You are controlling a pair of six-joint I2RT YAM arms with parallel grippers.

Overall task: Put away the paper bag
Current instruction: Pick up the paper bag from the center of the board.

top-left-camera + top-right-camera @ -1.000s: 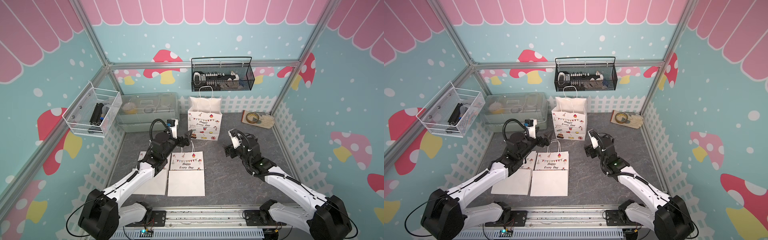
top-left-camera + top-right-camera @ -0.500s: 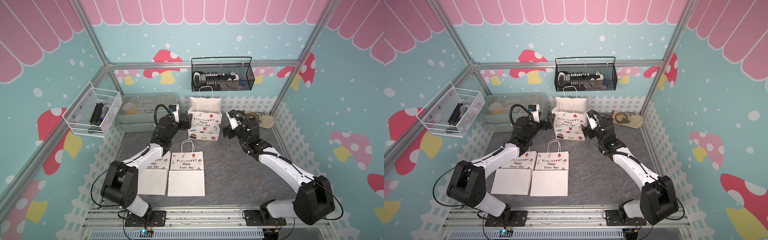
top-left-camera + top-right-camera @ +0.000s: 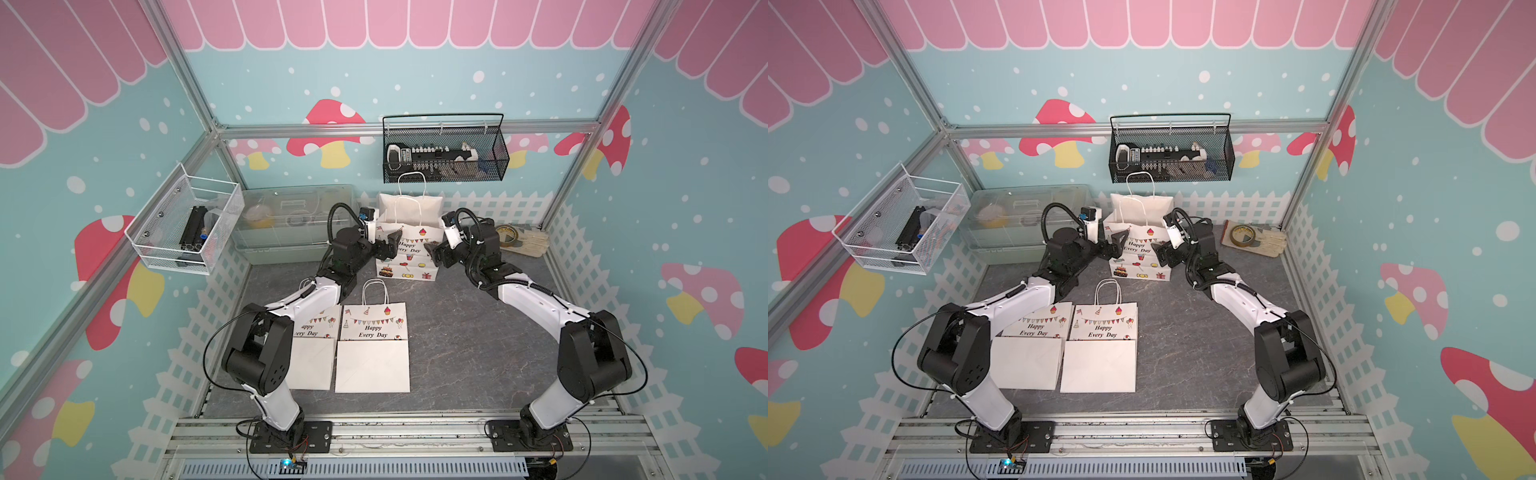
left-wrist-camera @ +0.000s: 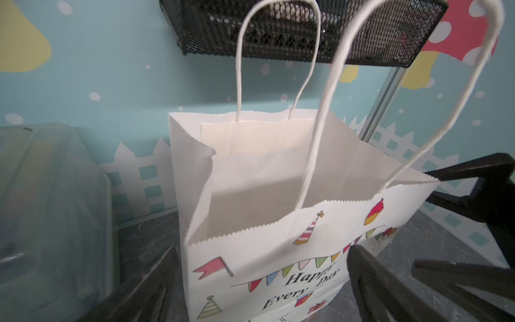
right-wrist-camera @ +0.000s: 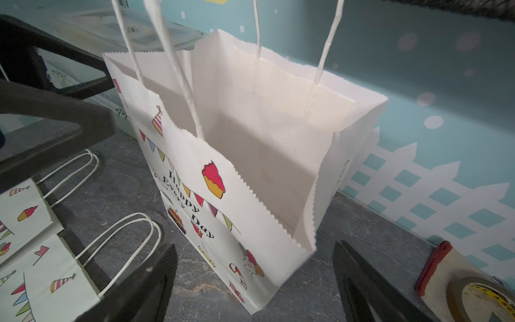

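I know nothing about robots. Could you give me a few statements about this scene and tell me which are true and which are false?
1. The standing paper bag is open at the top and empty. True.
2. Both grippers are clamped shut on it. False: the left gripper and the right gripper are open, one at each side of the bag.
3. Two flat bags lie on the table in front of it. True.
4. The tape roll sits inside the standing bag. False: it lies outside, near the far corner on the robot's right.
5. A black wire basket hangs above and behind the bag. True.
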